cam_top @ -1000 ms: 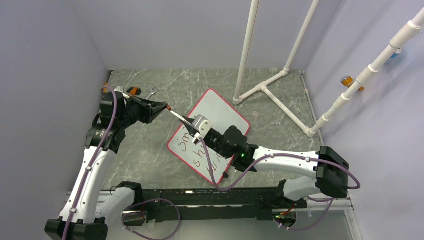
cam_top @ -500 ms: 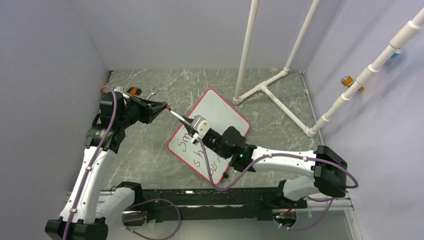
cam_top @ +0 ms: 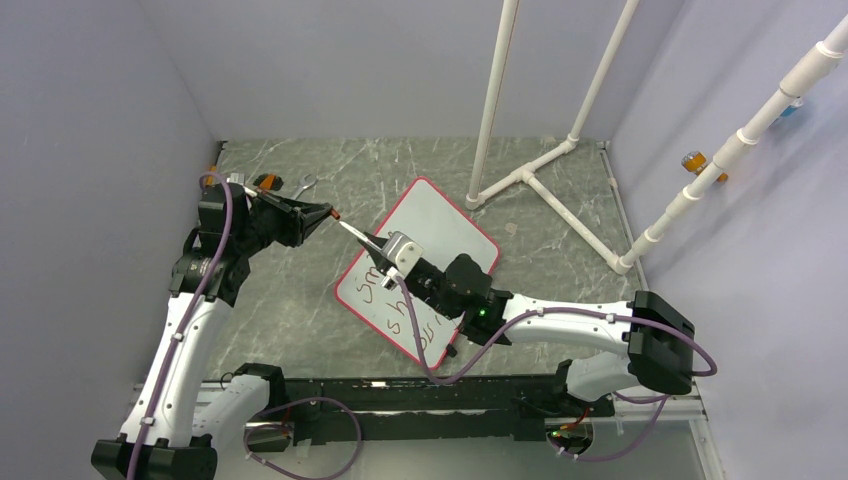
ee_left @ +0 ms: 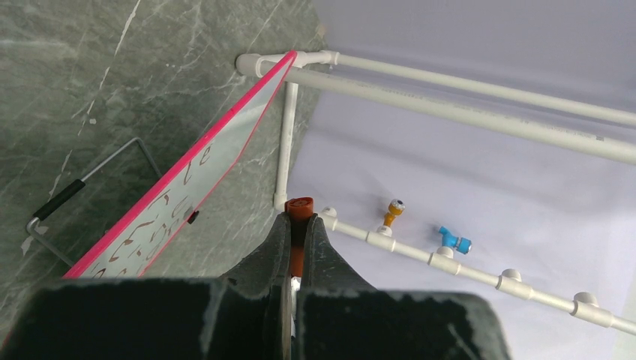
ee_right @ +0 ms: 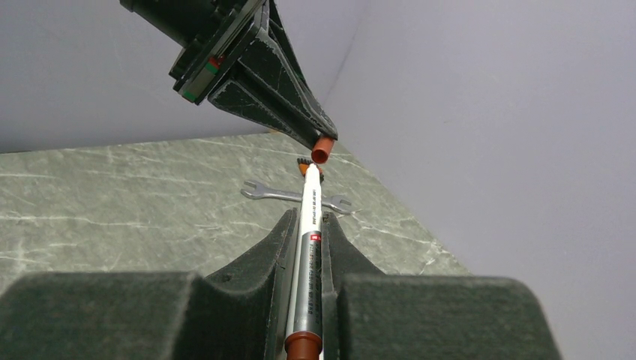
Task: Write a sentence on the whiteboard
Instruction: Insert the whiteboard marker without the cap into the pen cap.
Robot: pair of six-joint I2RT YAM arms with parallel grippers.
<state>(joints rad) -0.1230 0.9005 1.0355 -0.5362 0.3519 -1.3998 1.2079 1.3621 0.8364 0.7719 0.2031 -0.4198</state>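
Note:
The whiteboard (cam_top: 440,225) stands tilted on the table, red-rimmed, with the sentence (cam_top: 395,305) in dark reddish-brown lines on its near half. My left gripper (cam_top: 325,213) is shut on a reddish-brown marker cap (ee_left: 299,206), held up to the left of the board. My right gripper (cam_top: 385,250) is shut on a white and grey marker (ee_right: 308,225). The marker's tip points at the cap's open end (ee_right: 322,148) and stops just short of it. In the left wrist view the whiteboard (ee_left: 217,154) shows edge-on, with its writing (ee_left: 150,232) visible.
A white PVC pipe frame (cam_top: 530,175) stands at the back right. A wrench (cam_top: 303,183) lies at the back left near an orange-topped item (cam_top: 265,181). A wire stand (ee_left: 56,201) sits beside the board. Orange (cam_top: 693,160) and blue valves hang on the right wall's pipe.
The right arm has hardly moved. The left arm has not moved.

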